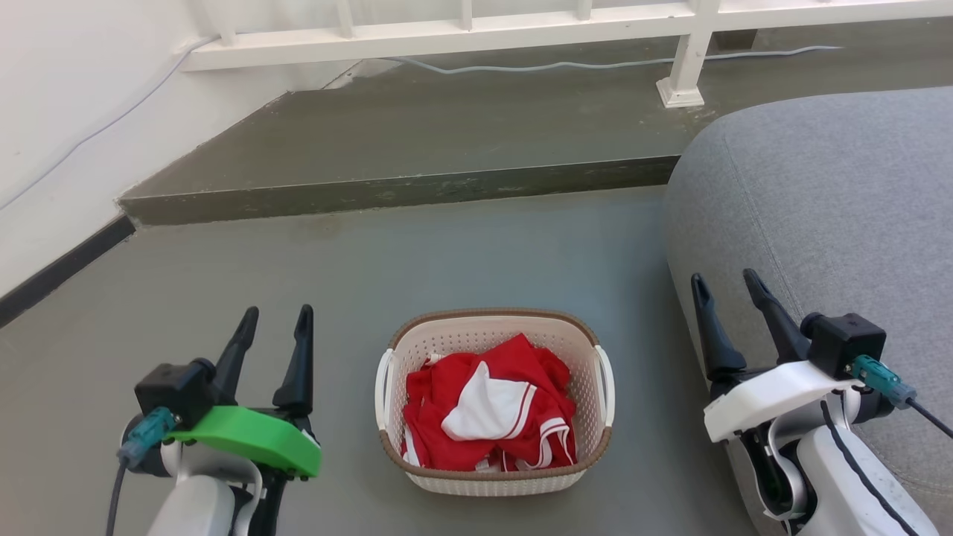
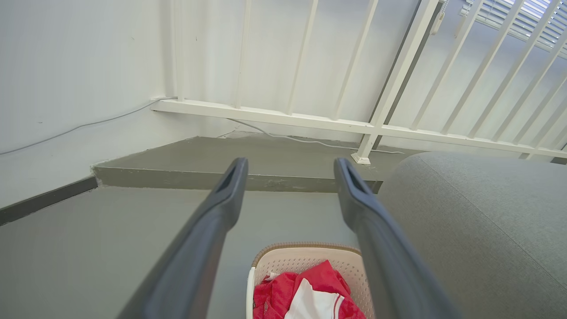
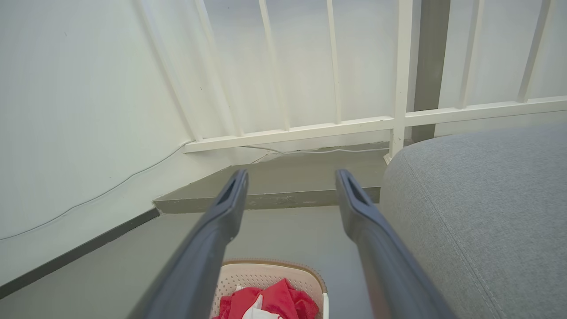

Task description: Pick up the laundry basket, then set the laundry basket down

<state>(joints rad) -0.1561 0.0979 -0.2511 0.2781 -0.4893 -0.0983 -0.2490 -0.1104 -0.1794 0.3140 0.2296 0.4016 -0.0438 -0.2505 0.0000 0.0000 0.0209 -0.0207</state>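
Floor: grey floor (image 1: 447, 253) lies before you; a raised grey step (image 1: 447, 126) crosses the far side, a white railing (image 1: 461, 33) runs along the step's far edge, and a pale cable (image 1: 595, 65) lies on the step just below the rail.
Wall: a white wall (image 1: 59, 112) stands at your left, with a dark skirting strip (image 1: 59, 268) where it meets the floor.
Sofa: a grey upholstered sofa (image 1: 819, 186) stands at your right, its rounded edge near the basket but apart from it.
Task object: the laundry basket (image 1: 484, 339) stands upright on the floor, near you and between your two arms. It has cream perforated walls, a brown woven-look rim, and a white handle (image 1: 383, 387) on each side.
Contents: a crumpled red and white garment (image 1: 491, 402) lies inside the basket.
Left arm: your left gripper (image 1: 276, 316) hangs to the left of the basket and clear of it. Its two dark fingers are spread apart and point toward the step. A green bracket (image 1: 253, 439) sits behind them.
Right arm: your right gripper (image 1: 724, 279) hangs to the right of the basket and clear of it, in front of the sofa's edge. Its fingers are likewise spread apart. You cannot tell whether they touch the fabric.
Wrist views: along each pair of parted fingers you see the step and railing, with the basket's far rim low in the frame.
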